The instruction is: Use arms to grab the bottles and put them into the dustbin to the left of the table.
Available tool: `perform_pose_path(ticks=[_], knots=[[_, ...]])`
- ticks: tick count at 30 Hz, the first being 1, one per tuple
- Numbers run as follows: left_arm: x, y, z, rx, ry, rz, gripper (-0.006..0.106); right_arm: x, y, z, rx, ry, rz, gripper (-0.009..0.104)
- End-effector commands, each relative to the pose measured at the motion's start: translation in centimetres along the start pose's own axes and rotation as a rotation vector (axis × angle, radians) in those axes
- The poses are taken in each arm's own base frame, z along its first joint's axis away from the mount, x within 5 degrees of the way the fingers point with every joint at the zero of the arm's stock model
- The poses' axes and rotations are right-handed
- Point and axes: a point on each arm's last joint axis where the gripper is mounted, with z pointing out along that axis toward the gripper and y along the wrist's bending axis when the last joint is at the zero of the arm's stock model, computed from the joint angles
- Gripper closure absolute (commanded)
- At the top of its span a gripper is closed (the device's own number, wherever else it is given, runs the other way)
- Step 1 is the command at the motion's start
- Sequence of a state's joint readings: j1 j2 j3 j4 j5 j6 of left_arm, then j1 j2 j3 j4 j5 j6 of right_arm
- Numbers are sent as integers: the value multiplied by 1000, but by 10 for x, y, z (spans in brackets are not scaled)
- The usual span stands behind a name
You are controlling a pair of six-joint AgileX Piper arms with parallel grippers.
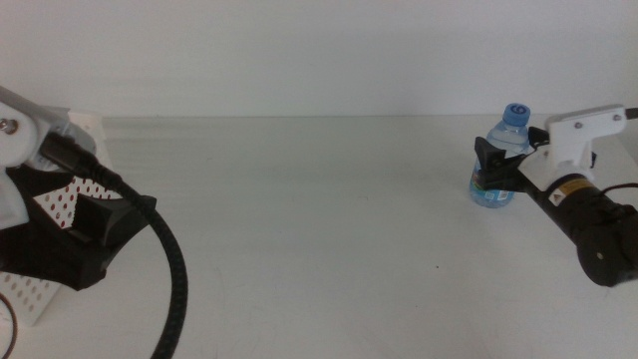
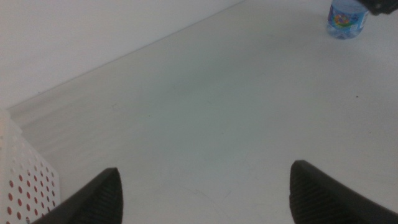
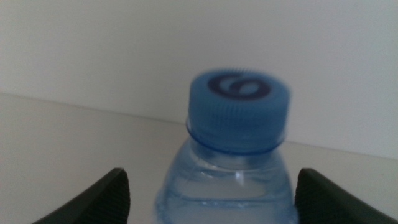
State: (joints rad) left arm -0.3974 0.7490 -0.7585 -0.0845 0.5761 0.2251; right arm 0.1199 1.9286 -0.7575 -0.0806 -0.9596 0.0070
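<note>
The small water bottle (image 1: pixel 502 160) stands upright on the table (image 1: pixel 329 229) at its far right side, clear with a blue cap (image 3: pixel 239 107) and a blue label low on its body. The right gripper (image 1: pixel 495 168) is at the bottle, its dark jaws to either side of the body just below the shoulder; in the right wrist view the two jaws stand spread with the bottle between them, and whether they press on it cannot be told. The right arm (image 1: pixel 588 214) reaches in from the right edge, white housing above, black links behind.

Well apart from the bottle, at the left edge of the table, sits the white dustbin (image 1: pixel 40 289) with rows of round holes in its wall. The left gripper (image 2: pixel 205 193) hangs just beside the bin, jaws spread wide with nothing between them, bare tabletop below
</note>
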Motion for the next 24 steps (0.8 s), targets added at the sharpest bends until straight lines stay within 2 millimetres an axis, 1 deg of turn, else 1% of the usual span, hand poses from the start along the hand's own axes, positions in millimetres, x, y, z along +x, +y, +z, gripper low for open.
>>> perform_pose_path(ticks=[1, 3, 5, 6, 7, 8, 9, 11, 12, 13, 15, 18, 21, 24], knots=[[-15, 1, -7, -4, -102, -24, 16, -22, -4, 11, 12, -118, -24, 0], [-15, 1, -7, -4, -102, -24, 16, -21, -4, 19, 14, -107, -25, 0], [-15, 1, -7, -4, -102, -24, 16, -21, -5, 23, 14, -101, -25, 4], [-15, 1, -7, -4, -102, -24, 16, -21, -5, 24, 14, -96, -25, 8], [-15, 1, -7, -4, -102, -24, 16, -21, -5, 24, 14, -97, -25, 16], [-15, 1, -7, -4, -102, -24, 16, -22, -5, 24, 14, -102, -22, 26], [-15, 1, -7, -4, -102, -24, 16, -22, -5, 24, 14, -101, -17, 40], [-15, 1, -7, -4, -102, -24, 16, -22, -3, 24, 5, -95, 1, 69], [-15, 1, -7, -4, -102, -24, 16, -22, -2, 23, -8, -87, 24, 86], [-15, 1, -7, -4, -102, -24, 16, -23, 3, 23, -35, -75, 37, 95], [-15, 1, -7, -4, -102, -24, 16, -32, 13, 21, -99, -79, 23, 95], [-15, 1, -7, -4, -102, -24, 16, -54, 35, 16, -211, -142, -27, 95], [-15, 1, -7, -4, -102, -24, 16, -81, 60, 16, -307, -202, -42, 95], [-15, 1, -7, -4, -102, -24, 16, -101, 90, 21, -400, -207, -47, 95]])
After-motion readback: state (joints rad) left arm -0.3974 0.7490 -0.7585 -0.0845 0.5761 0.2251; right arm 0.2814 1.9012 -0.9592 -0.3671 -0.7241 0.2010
